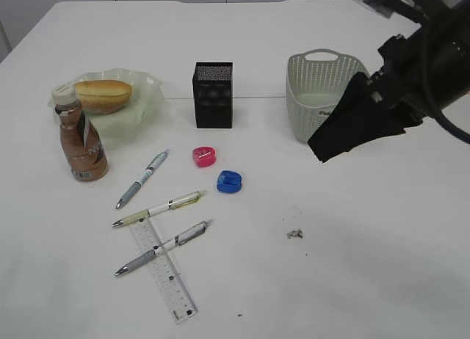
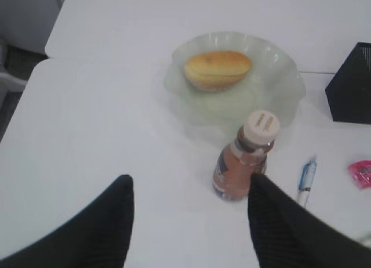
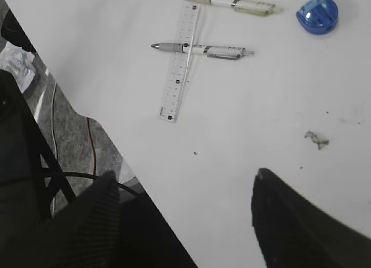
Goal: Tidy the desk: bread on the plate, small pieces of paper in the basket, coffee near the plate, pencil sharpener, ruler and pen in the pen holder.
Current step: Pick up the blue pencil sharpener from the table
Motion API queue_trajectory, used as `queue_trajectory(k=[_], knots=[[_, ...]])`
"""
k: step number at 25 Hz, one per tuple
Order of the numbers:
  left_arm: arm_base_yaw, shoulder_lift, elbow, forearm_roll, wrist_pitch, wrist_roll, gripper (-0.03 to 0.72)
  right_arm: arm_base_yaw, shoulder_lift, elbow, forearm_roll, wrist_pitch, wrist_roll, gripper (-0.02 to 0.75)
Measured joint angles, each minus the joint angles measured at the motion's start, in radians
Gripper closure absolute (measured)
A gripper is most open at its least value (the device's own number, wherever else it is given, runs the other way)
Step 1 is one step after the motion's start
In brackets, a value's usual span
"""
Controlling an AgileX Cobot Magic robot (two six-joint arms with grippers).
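Exterior slanted downward, wrists perhaps higher, sharing pens [image 1: 160, 206]

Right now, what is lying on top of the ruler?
A grey pen lies across the ruler, crossing its upper half. The strip of ruler under the pen is covered; the rest shows.

Bright bits of colour on a white worktop [image 1: 352, 280].

The bread [image 1: 103, 94] is golden brown on a pale green, see-through plate [image 1: 150, 97]. The coffee [image 1: 81, 137] is brown with a cream cap. The holder [image 1: 213, 95] is black mesh; the basket [image 1: 316, 93] is pale grey-green with a slotted pattern. One sharpener [image 1: 203, 157] is pink, the other sharpener [image 1: 229, 181] blue. The ruler [image 1: 164, 269] is clear with black marks. Both pincers, left [image 2: 188, 221] and right [image 3: 185, 221], are black and ribbed.
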Motion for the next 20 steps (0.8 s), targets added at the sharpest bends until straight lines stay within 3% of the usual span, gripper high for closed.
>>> queue_trajectory(k=[10,14,20], knots=[[0.0,-0.105,-0.183,-0.086,0.663,0.0,0.246,0.0,0.0,-0.011,-0.128,0.005,0.386,0.218],[0.0,-0.105,-0.202,-0.123,0.792,0.0,0.249,0.0,0.0,-0.059,-0.142,0.005,0.53,0.218],[0.0,-0.106,-0.202,-0.214,0.82,0.0,0.265,0.0,0.0,-0.097,-0.219,0.008,0.624,0.218]])
